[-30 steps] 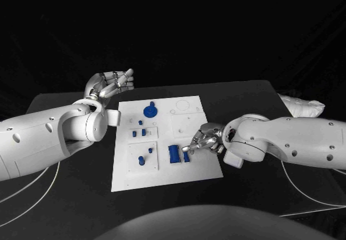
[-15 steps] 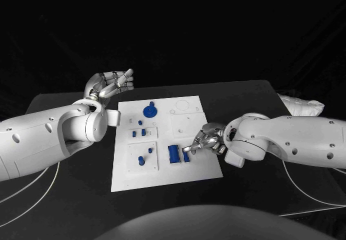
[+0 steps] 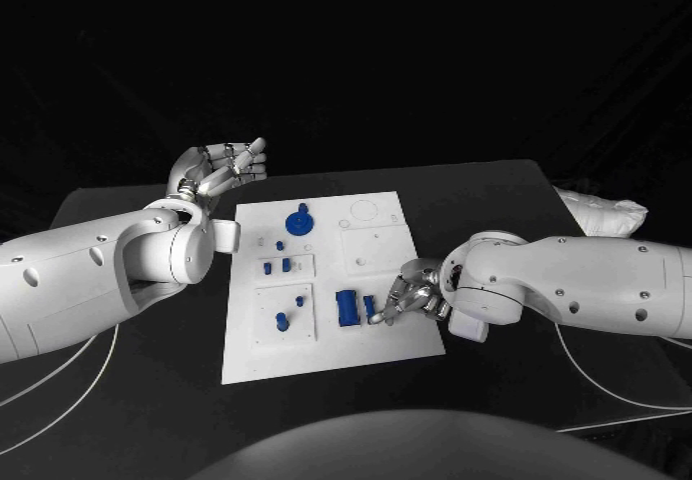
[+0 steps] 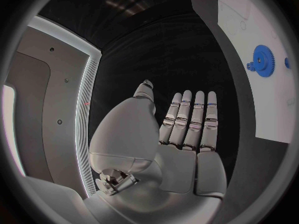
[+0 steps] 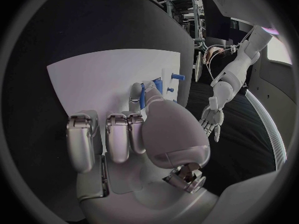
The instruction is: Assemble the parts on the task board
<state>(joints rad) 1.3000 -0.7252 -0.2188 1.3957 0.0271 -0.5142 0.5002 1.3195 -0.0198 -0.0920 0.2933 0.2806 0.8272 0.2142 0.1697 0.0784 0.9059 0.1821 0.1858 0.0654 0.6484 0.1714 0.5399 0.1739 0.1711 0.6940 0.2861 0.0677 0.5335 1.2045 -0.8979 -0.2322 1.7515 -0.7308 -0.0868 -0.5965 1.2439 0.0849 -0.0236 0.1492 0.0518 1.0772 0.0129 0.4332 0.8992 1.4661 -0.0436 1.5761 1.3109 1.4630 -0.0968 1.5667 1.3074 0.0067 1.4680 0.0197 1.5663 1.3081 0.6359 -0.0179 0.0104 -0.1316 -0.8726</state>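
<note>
Flat white task board (image 3: 378, 345) on matte black surface (image 3: 490, 200). Right hand (image 3: 410, 296) is at a small blue part (image 3: 371, 306). Left hand (image 3: 216, 170) empty, silver fingers extended.

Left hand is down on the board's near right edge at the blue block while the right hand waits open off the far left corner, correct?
No, the hands are swapped. In the head view the right hand is at the blue block on the task board; the left hand waits open off the far left corner.
</note>
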